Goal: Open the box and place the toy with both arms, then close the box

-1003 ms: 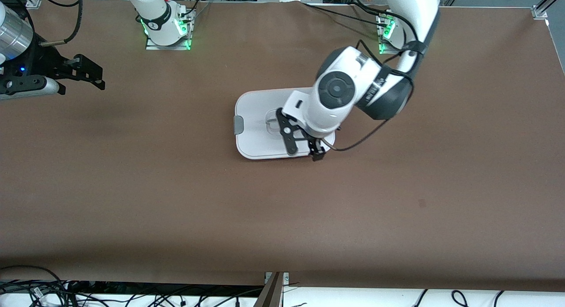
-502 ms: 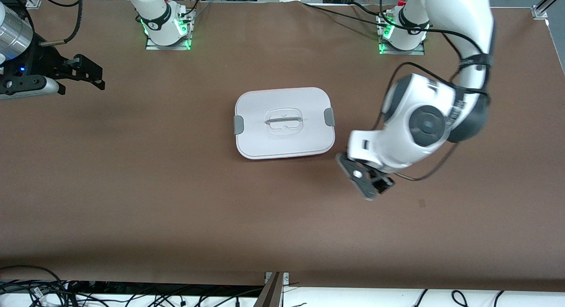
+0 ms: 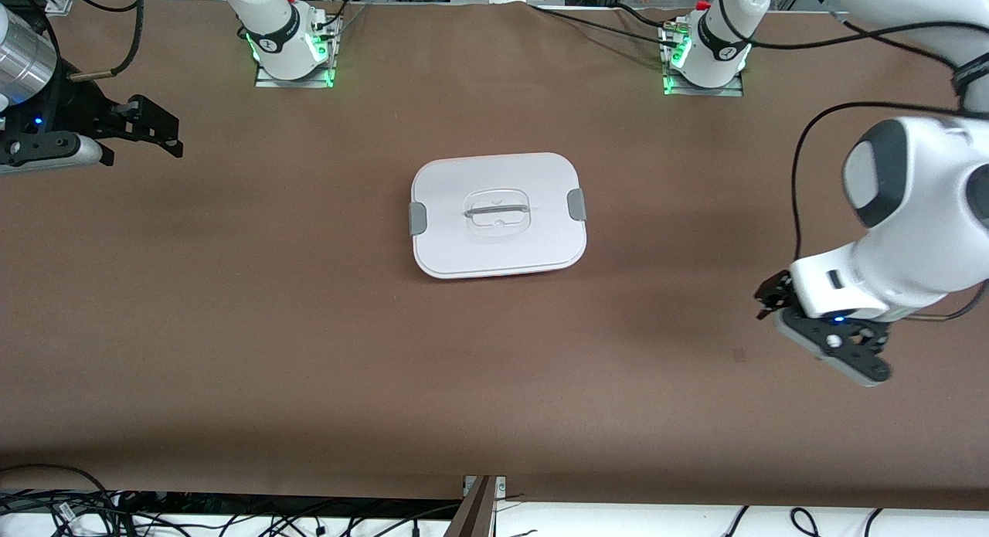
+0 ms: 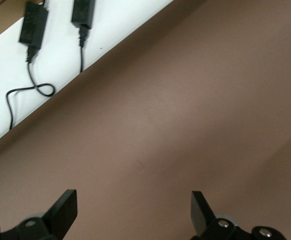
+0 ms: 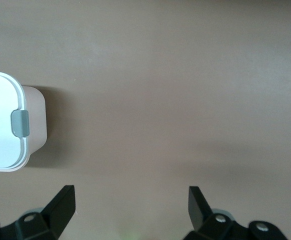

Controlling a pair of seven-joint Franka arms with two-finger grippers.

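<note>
The left gripper hangs over bare table toward the left arm's end, well apart from the box, with its fingers spread wide and nothing between them. Farther from the front camera, the box sits at mid-table with its white lid seated flat and both grey clips in place against the rim. The toy is not visible in any view; it is judged to be enclosed in the box. The right gripper waits over the right arm's end, fingers likewise spread and empty. The closing step appears complete; the next move calls only for parking both arms clear.
</note>
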